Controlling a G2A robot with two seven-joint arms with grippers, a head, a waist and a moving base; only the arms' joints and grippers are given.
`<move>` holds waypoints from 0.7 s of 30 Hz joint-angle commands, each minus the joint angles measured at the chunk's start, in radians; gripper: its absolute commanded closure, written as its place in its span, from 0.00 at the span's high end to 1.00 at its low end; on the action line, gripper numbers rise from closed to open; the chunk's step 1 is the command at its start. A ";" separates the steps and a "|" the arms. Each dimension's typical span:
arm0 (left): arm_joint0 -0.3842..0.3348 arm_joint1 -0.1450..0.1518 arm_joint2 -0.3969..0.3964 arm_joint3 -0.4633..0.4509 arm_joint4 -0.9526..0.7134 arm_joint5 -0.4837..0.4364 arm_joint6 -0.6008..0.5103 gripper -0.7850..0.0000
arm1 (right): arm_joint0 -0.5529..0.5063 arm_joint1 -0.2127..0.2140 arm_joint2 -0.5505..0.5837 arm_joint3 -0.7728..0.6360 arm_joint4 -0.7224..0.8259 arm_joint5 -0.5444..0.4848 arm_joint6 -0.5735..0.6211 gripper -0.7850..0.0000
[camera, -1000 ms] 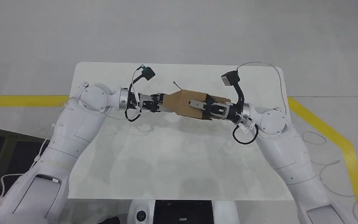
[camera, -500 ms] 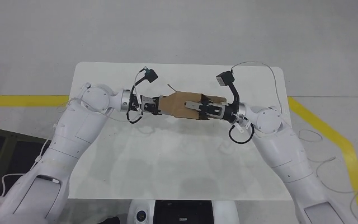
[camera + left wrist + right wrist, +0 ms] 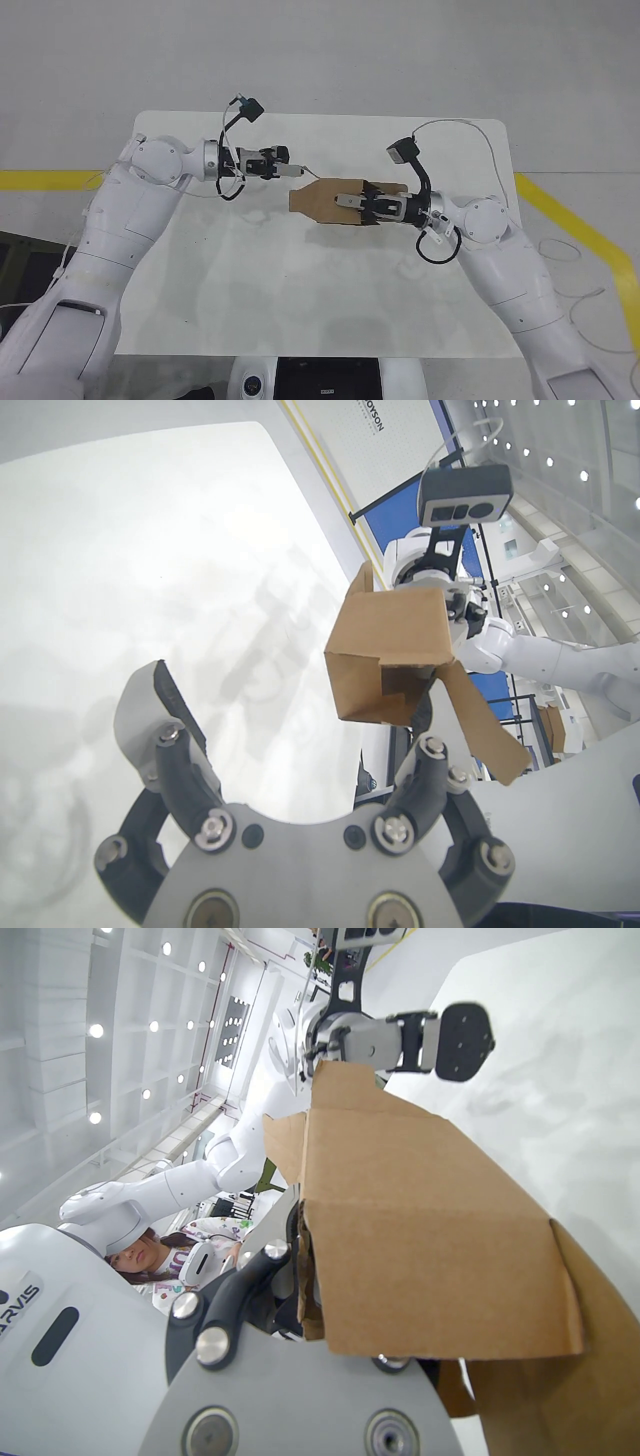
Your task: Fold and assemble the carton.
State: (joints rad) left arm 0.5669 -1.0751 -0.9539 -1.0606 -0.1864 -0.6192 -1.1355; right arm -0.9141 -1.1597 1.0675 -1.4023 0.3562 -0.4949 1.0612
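One brown cardboard carton (image 3: 325, 197), pinched by the right gripper (image 3: 348, 201) over one white table (image 3: 200, 300); left gripper (image 3: 298, 171) spread wide, nearby, apart.

The place looks like a robotics lab or test hall. A plain white rectangular table (image 3: 300, 300) stands on a smooth grey floor (image 3: 320, 50) marked with a yellow taped stripe (image 3: 45, 180). Overhead, rows of round ceiling lamps (image 3: 95, 1030) light a high white roof. Blue wall panels (image 3: 400, 512) and stacked brown cardboard boxes (image 3: 552, 725) stand behind.
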 commanded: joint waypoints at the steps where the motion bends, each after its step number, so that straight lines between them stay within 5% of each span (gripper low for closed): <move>1: -0.003 -0.002 0.003 0.008 0.004 0.000 0.008 1.00 | -0.004 0.001 -0.006 -0.009 0.012 0.006 0.029 0.00; 21: 0.020 -0.001 0.022 -0.042 -0.019 -0.014 -0.052 1.00 | -0.015 0.000 0.004 -0.014 0.011 0.002 -0.034 0.00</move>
State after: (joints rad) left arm 0.5843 -1.0767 -0.9335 -1.0971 -0.2045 -0.6340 -1.1850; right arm -0.9302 -1.1592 1.0726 -1.4131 0.3678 -0.4944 1.0295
